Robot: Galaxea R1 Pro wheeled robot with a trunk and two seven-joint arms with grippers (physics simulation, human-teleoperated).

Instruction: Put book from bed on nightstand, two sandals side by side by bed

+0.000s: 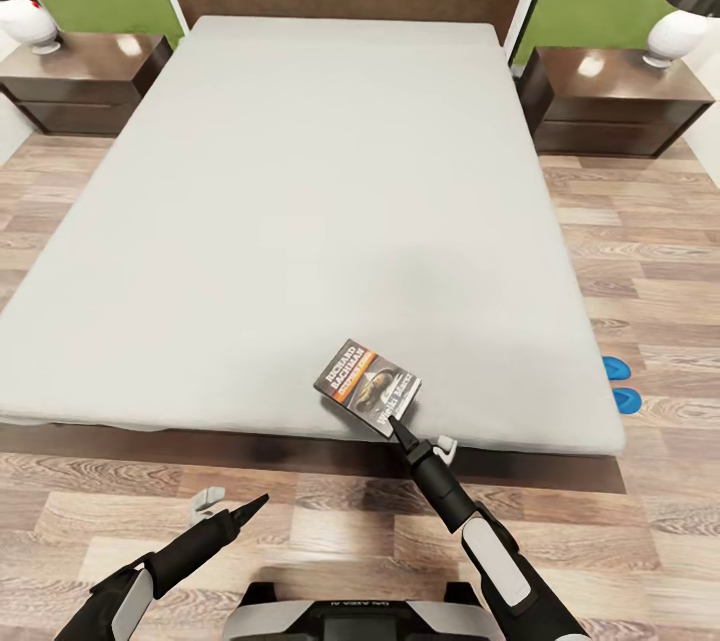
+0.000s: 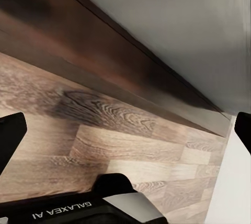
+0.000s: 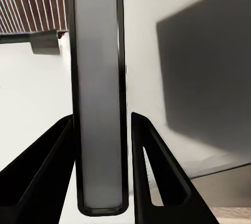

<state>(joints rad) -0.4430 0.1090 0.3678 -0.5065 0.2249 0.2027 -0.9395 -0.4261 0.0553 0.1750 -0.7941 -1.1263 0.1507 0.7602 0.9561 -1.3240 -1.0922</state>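
— Between the right gripper's [image 3: 99, 171] fingers [image 3: 47, 171], what do you see?
— The book [image 3: 98, 93], edge-on in the wrist view: a pale page block with thin dark covers. The two black fingers press against it from either side, so the jaws are pinched on it.

— And from the head camera?
— The right gripper [image 1: 400, 426] has the book [image 1: 369, 386] by its near corner, over the bed's [image 1: 300, 201] foot edge, right of the middle. I cannot tell whether it is touching the mattress.

— How does the book look?
— Small and thin, with a dark cover, white title lettering, an orange band and a picture below it. It sits turned at an angle to the bed's edge.

— The left gripper [image 1: 248, 509]?
— Low over the floor [image 1: 640, 261] in front of the bed's dark frame. In its wrist view the black fingers [image 2: 10, 140] stand far apart at either edge, with nothing between them but planks and the frame.

— Anything holding anything?
— Each nightstand [image 1: 610, 101] beside the headboard carries a white lamp base [image 1: 672, 38]; the left nightstand [image 1: 80, 81] has its lamp base [image 1: 28, 23] too.

— The sandals [image 1: 622, 383]?
— Two blue ones on the floor, just beside the bed's right side near the foot corner, partly hidden by the mattress.
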